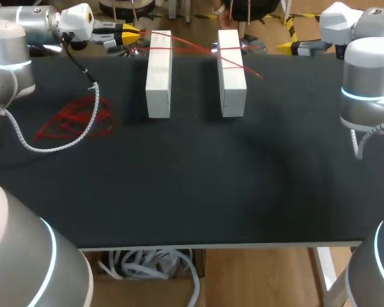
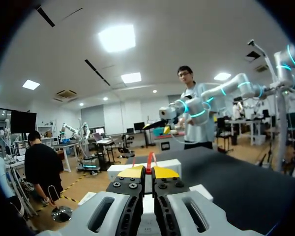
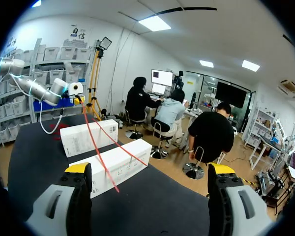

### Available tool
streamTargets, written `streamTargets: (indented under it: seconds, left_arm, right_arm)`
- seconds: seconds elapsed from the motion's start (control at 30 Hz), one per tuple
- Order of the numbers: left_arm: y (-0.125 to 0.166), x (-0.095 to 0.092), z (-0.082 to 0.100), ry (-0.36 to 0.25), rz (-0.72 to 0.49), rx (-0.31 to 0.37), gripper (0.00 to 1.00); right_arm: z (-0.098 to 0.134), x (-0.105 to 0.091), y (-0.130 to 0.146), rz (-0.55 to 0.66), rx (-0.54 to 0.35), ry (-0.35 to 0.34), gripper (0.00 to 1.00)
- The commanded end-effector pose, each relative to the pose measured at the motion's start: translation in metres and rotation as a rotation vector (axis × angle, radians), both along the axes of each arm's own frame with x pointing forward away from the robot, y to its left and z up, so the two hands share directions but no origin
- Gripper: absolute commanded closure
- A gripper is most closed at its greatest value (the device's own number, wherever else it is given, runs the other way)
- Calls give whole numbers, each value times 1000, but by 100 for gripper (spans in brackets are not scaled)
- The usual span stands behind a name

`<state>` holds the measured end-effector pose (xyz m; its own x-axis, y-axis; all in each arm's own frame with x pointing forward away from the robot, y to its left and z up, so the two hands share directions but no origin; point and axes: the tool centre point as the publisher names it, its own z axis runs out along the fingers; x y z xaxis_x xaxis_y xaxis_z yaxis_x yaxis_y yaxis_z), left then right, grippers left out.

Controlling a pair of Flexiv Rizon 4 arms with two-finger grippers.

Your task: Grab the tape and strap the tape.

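The tape [image 2: 148, 158] is pinched in the closed left gripper [image 1: 129, 33] at the far left and is draped across the two white boxes [image 1: 159, 77]. The right gripper [image 3: 150, 169] is held wide open and empty at the far right, so the grab is judged done and the strapping only begun.

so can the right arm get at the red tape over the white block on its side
Probably yes: the right gripper is open, and the red tape across the white block lies just ahead of it, nothing between.
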<state>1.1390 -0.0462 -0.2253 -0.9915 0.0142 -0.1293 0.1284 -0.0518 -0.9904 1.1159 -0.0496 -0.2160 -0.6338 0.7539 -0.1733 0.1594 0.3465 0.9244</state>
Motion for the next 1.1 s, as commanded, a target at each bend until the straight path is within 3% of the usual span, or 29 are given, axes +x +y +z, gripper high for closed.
streamTargets:
  seconds: [0.03,0.17,0.23,0.5,0.77,1.1]
  left_arm:
    - [-1,-5,2,0,12,5,100]
    - [-2,-5,1,9,0,2,100]
    - [-6,-7,4,-12,-5,-40,100]
    - [-22,-23,26,13,15,-134,100]
    - [-42,-47,50,78,31,-147,100]
    - [-51,-67,71,50,81,-148,100]
  right_arm:
    - [0,-1,0,0,1,-1,0]
    - [0,-1,0,0,1,-1,0]
    - [0,-1,0,0,1,-1,0]
    - [0,-1,0,0,1,-1,0]
    - [0,-1,0,0,1,-1,0]
    - [0,-1,0,0,1,-1,0]
